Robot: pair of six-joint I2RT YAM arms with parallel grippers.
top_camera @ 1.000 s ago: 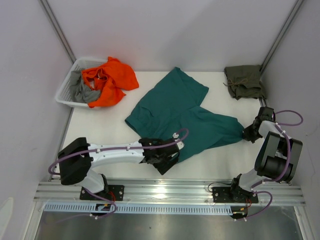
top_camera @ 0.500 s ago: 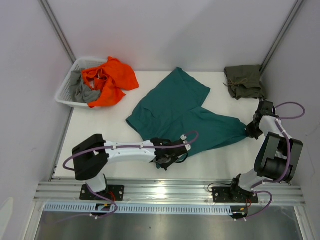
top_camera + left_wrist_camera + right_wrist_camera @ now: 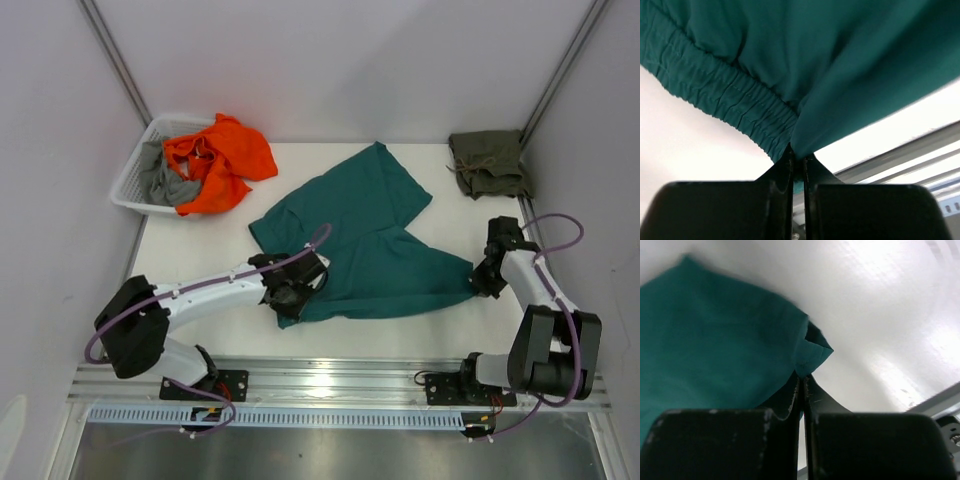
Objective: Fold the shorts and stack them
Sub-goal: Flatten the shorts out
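Observation:
The teal shorts (image 3: 370, 240) lie spread across the middle of the white table. My left gripper (image 3: 290, 297) is shut on their near-left corner, by the gathered waistband (image 3: 730, 97); the cloth runs up from between the fingertips (image 3: 799, 159). My right gripper (image 3: 482, 277) is shut on the right-hand corner of the teal shorts (image 3: 715, 330), pinched at the tip (image 3: 804, 377). The olive shorts (image 3: 488, 163) sit folded at the far right corner of the table, away from both grippers.
A white basket (image 3: 137, 172) at the far left holds orange (image 3: 215, 160) and grey (image 3: 160, 182) clothes. An aluminium rail (image 3: 340, 382) runs along the near edge by the arm bases. Grey walls close in on both sides.
My left gripper has closed on the near-left corner of the teal shorts and pulled it left. The right gripper has carried its corner inward, and the cloth has shifted and bunched.

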